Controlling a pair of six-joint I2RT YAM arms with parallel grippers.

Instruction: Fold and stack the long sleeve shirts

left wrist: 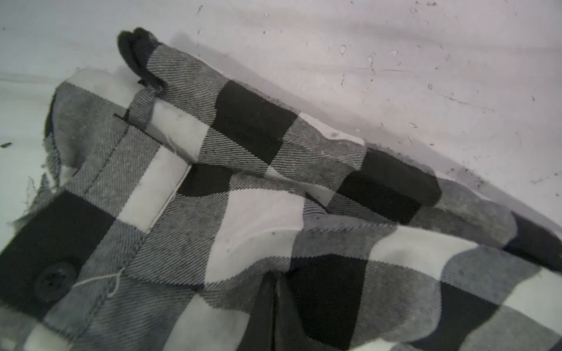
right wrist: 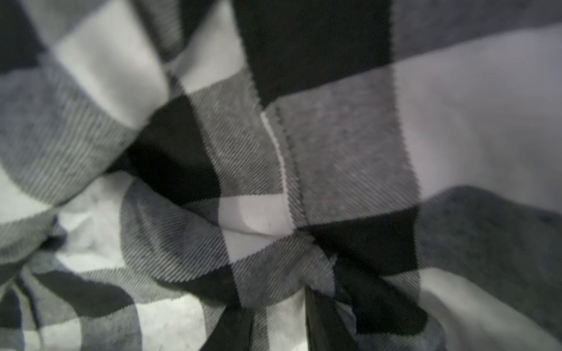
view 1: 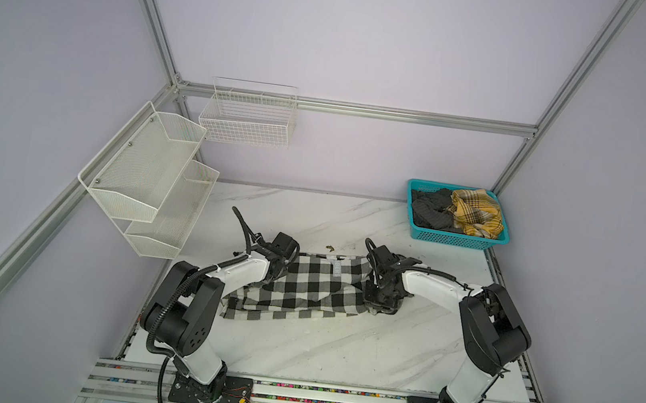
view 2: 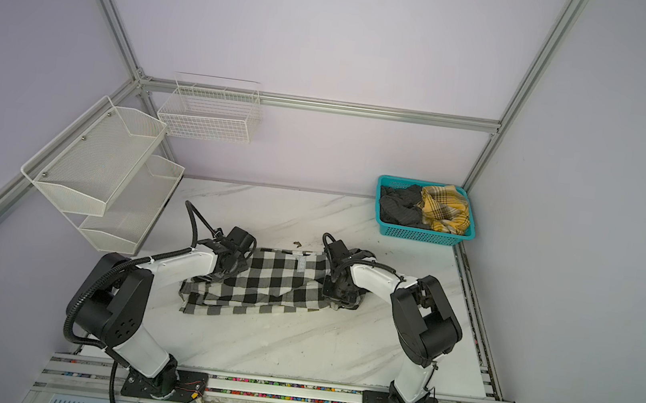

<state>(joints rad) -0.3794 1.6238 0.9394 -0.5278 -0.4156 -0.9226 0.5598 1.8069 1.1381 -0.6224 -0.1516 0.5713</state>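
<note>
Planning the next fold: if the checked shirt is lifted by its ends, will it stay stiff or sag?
Probably sags: the checked shirt lies limp and wrinkled on the table. Likely light, being thin woven cloth. It bunches where the left gripper pinches it.

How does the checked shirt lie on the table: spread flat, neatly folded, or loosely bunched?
Loosely bunched: in both top views the checked shirt lies as a rumpled band on the table, layers overlapping unevenly.
</note>
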